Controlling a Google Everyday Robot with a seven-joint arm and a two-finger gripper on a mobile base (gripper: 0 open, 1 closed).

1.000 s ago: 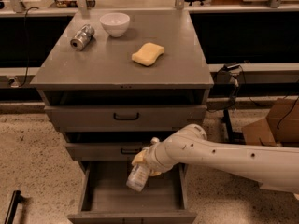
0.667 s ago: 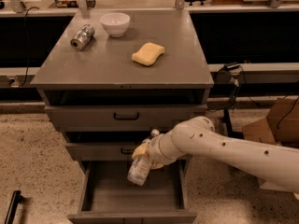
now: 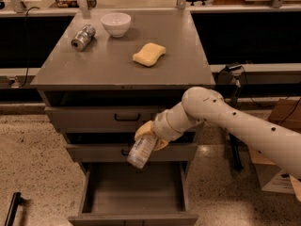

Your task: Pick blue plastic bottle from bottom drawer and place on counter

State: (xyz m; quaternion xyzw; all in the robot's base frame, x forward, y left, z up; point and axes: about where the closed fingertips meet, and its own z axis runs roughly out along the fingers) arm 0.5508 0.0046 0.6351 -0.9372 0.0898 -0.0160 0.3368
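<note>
My gripper (image 3: 148, 136) is shut on the blue plastic bottle (image 3: 140, 151), a clear pale bottle with a whitish label. It hangs tilted, cap end up in the yellow fingers (image 3: 144, 128), in front of the middle drawer. The bottom drawer (image 3: 134, 192) stands pulled open below it and looks bare inside. The counter (image 3: 113, 60), the flat grey top of the cabinet, lies above and behind the gripper. My white arm comes in from the right.
On the counter lie a silver can (image 3: 83, 36) on its side, a white bowl (image 3: 115, 23) and a yellow sponge (image 3: 149, 54). Two upper drawers with black handles (image 3: 127, 117) are slightly open. A cardboard box (image 3: 282, 145) stands at the right.
My gripper has lifted the bottle upward, out of the bottom drawer, to the height of the middle drawer front. The arm has risen with it.
</note>
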